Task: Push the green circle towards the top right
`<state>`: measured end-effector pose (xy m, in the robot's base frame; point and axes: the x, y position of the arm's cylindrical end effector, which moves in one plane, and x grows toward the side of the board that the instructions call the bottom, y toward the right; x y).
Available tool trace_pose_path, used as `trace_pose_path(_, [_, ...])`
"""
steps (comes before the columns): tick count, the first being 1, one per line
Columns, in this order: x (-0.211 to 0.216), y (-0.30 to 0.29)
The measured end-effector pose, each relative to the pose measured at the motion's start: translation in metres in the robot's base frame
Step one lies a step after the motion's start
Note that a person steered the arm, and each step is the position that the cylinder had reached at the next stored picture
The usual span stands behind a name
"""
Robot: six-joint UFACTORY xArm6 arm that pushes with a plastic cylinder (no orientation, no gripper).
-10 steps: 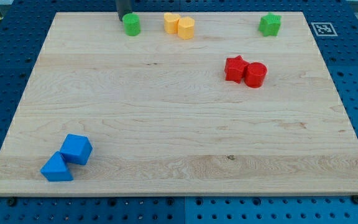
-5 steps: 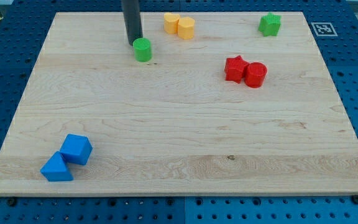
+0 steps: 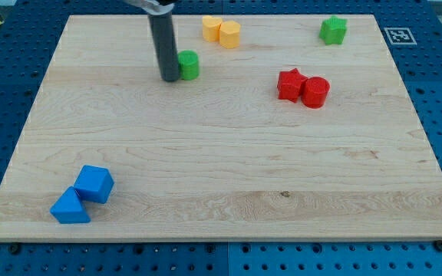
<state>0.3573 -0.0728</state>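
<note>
Small green circle (image 3: 189, 65), upright, upper middle of board, below-left of yellow blocks (image 3: 221, 31)

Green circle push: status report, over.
My tip on the board, touching the green circle's left side. Yellow blocks up-right of it, near the path. Green star far top right.

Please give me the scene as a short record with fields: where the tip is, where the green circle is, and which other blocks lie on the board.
tip: my tip is at the left side of the green circle, touching or nearly touching it
green circle: upper middle-left of the board, below and left of the yellow pair
yellow blocks: two, side by side at the top edge
green star: top right
red blocks: a star and a cylinder, touching, right of centre
blue blocks: two, touching, bottom left
surface: wooden board
</note>
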Motion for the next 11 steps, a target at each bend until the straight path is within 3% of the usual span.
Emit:
trace_pose_path(1, [0.0, 0.032])
trace_pose_path(3, [0.0, -0.004])
trace_pose_path(6, [-0.018, -0.01])
trace_pose_path(10, [-0.02, 0.084])
trace_pose_path(11, [-0.021, 0.066])
